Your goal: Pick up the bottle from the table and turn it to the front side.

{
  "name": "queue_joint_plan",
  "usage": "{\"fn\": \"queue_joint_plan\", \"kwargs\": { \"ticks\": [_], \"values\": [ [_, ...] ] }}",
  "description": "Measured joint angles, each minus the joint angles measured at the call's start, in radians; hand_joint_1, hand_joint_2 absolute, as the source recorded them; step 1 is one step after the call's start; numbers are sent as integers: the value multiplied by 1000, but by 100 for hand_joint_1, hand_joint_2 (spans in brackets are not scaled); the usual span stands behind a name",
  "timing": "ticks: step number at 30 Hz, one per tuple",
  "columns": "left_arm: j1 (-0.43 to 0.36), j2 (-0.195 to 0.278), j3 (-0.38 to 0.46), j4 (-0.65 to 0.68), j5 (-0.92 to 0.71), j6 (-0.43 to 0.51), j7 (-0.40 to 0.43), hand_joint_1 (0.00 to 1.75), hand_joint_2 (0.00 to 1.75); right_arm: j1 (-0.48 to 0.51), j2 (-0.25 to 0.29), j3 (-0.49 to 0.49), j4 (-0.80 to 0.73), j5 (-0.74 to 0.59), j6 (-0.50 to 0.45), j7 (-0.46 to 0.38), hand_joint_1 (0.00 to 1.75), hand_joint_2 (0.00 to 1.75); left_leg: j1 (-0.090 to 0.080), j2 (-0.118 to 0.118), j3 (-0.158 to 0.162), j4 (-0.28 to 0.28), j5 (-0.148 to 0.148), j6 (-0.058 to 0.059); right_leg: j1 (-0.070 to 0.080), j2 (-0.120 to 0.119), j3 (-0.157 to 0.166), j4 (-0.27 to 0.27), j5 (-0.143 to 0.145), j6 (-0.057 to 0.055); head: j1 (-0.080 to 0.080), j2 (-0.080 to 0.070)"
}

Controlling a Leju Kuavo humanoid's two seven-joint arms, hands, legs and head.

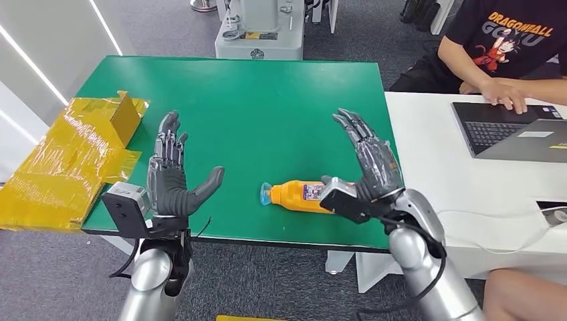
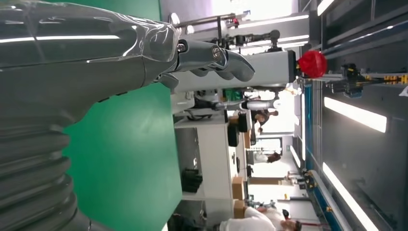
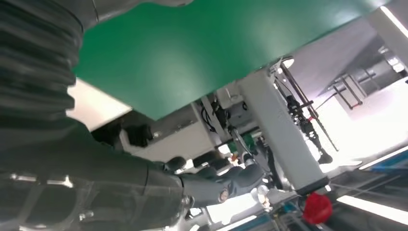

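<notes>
We see a grey carpeted floor [image 1: 281,281], a white desk [image 1: 441,154] beside the green bench [image 1: 267,100], and bright ceiling light strips [image 2: 356,114].

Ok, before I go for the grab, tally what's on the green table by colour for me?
Orange: 1, the bottle, lying on its side.
Yellow: 1, the taped cardboard box overhanging the table's left edge.
Total: 2.

Matt green table [image 1: 267,100], glossy plastic bottle [image 1: 297,195].
Beside the left hand [image 1: 170,177], shiny crinkled yellow tape on a box [image 1: 73,157].
</notes>
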Motion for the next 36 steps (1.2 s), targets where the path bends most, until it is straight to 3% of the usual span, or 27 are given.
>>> {"fn": "queue_joint_plan", "kwargs": {
  "ticks": [5,8,16,26,36],
  "values": [
    [-4,7,-6,16,19,-19,-12,0,175,-169,-93,56,171,-85,178,-50,0,175,0,0,0,0,0,0,0,0,0,0,0,0,0,0],
    [-7,12,-12,24,25,-21,-14,0,175,-251,-127,103,269,-124,237,-76,0,175,0,0,0,0,0,0,0,0,0,0,0,0,0,0],
    [-16,24,-15,26,38,-18,-17,0,175,-410,-131,269,516,-207,330,-110,0,175,0,-1,0,0,0,0,0,-1,0,1,0,0,0,0],
    [-18,34,-15,26,45,-9,-16,0,175,-421,-76,395,711,-268,355,-112,0,175,0,0,0,0,0,0,0,0,0,0,0,0,0,0],
    [-36,42,-19,47,76,-7,-9,0,175,-341,-53,473,796,-274,258,-86,0,175,0,0,0,0,0,0,0,0,0,0,0,0,0,0]
  ]
}}
